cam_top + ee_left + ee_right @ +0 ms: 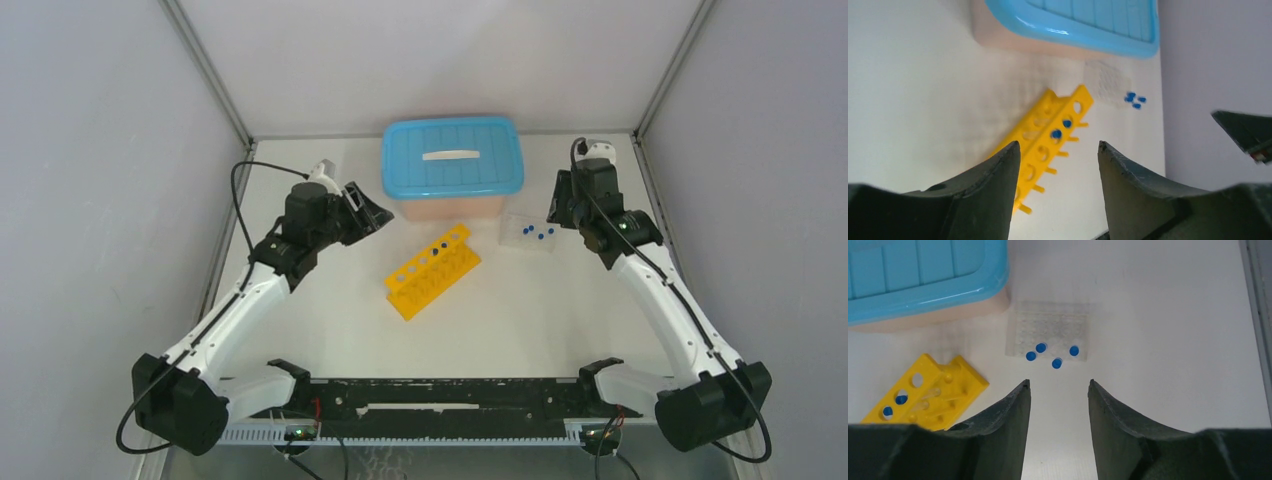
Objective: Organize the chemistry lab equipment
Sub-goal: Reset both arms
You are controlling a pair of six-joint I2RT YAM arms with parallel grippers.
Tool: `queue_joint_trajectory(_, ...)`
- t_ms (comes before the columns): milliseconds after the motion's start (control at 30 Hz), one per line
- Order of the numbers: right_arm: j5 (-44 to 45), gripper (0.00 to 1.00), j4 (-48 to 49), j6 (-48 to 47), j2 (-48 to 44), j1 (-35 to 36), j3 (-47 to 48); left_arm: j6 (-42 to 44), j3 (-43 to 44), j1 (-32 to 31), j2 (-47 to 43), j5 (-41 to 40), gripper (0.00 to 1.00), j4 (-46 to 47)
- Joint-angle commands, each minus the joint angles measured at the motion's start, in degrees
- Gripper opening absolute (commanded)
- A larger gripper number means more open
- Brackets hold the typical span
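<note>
The yellow rack (432, 271) lies at an angle mid-table, with two blue-capped tubes (438, 247) in holes at its far end. It also shows in the left wrist view (1040, 145) and the right wrist view (928, 397). The small clear tray (530, 233) sits to the rack's right and holds several blue-capped tubes (1041, 347). My left gripper (385, 222) is open and empty, hovering left of the rack (1058, 145). My right gripper (552, 215) is open and empty, just right of the tray (1059, 381). The black wire ring is out of view.
A large box with a blue lid (452, 165) stands at the back centre, just behind the rack and tray. Grey walls close in the table on the left, right and back.
</note>
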Motion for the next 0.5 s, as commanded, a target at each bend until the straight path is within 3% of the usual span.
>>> queue_joint_trajectory(0, 4.5, 0.54, 5.2, 2.9, -4.1, -0.4, -2.2, 3.1, -2.3, 0.3, -0.5, -13.3, 0.64, 6.1)
queue_joint_trajectory(267, 7.8, 0.56, 7.8, 1.9, -10.6, -1.2, -8.2, 7.0, -3.1, 0.3, 2.4, -23.3, 0.76, 9.2)
queue_joint_trajectory(467, 8.6, 0.57, 12.2, 0.8, -17.3, -2.3, -12.9, 7.8, -8.9, 0.3, 0.3, -31.4, 0.88, 14.5)
